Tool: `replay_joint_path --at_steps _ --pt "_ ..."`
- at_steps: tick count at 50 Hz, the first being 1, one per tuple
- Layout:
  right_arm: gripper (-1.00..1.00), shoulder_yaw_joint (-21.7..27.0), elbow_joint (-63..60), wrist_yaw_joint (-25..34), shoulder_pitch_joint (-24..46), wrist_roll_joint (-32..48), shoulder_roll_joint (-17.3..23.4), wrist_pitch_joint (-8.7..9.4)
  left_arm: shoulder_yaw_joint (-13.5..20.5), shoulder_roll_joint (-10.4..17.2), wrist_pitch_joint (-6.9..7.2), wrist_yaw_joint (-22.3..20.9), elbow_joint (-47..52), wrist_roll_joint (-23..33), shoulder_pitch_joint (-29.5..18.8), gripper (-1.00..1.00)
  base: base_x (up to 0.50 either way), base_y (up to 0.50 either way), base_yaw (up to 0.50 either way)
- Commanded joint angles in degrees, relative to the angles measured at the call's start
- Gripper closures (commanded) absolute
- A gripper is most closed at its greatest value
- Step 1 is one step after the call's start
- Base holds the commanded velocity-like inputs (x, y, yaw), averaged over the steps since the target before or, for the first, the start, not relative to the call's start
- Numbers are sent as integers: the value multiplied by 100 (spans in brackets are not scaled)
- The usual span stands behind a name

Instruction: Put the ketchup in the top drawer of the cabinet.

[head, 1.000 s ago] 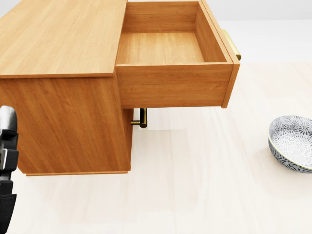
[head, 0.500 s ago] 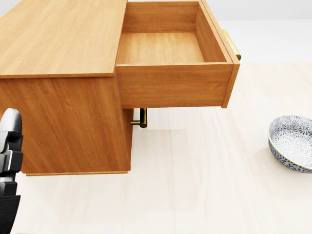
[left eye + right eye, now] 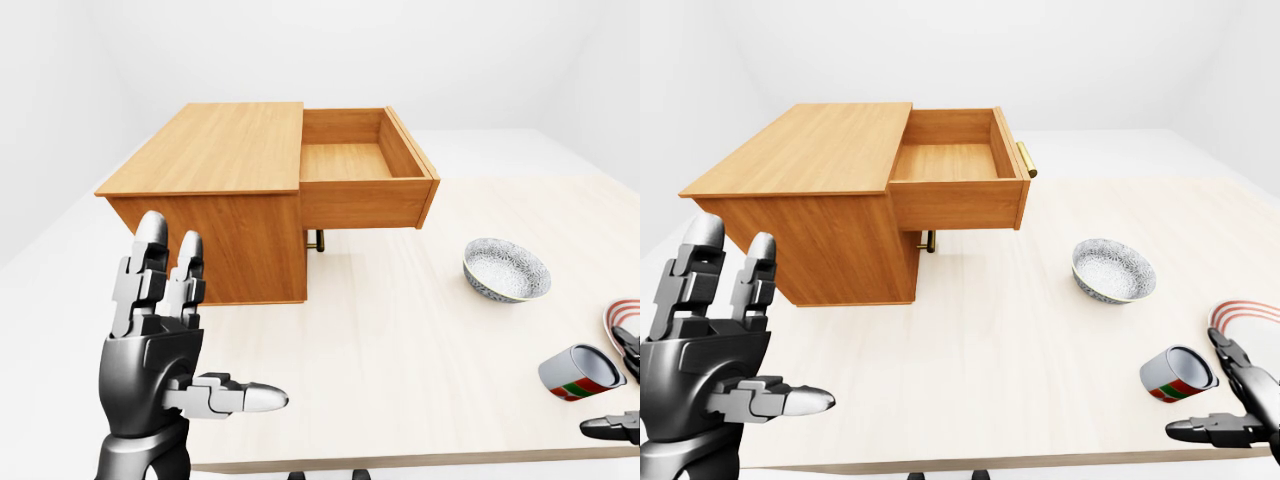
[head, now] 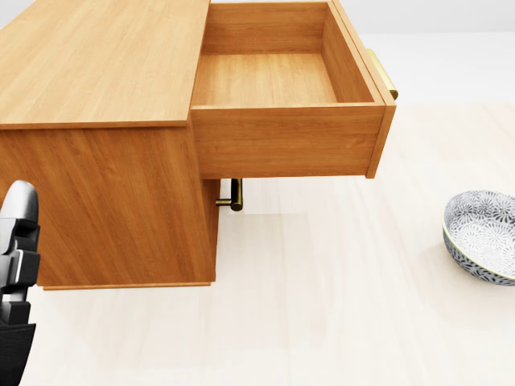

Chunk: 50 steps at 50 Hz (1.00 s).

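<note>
Beside open right fingers (image 3: 1230,395), tipped ketchup (image 3: 1178,374), apart

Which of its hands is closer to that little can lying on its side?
The right hand: its open fingers stand just right of the can. The left hand is raised and open far across the table, at the view's left edge.

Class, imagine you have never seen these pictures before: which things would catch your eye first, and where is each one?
The wooden cabinet at upper left of the left-eye view, its top drawer pulled open and empty. Next the robot's left hand, raised with fingers spread at lower left. Then the patterned bowl to the right on the table, and a red and green can lying near the right hand.
</note>
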State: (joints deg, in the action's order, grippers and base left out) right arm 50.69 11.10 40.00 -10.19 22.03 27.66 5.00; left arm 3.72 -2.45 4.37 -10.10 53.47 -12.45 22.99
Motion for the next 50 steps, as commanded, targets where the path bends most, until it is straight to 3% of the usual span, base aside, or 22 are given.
replay_joint_path --at_steps 1,29,34,50 --pt "-100 -122 463 0 56 -76 211 0 -5 2 -53 5 -26 7 16 -100 0 0 0" --pt "-100 -365 99 0 239 481 330 0 75 -21 50 -7 48 -44 -23 -100 0 0 0" --pt "-100 -473 98 0 299 593 379 0 9 -19 -36 -5 -38 27 -11 -100 0 0 0" --pt "-100 -800 247 0 409 1016 481 0 -6 11 -54 31 -76 24 -27 -100 0 0 0"
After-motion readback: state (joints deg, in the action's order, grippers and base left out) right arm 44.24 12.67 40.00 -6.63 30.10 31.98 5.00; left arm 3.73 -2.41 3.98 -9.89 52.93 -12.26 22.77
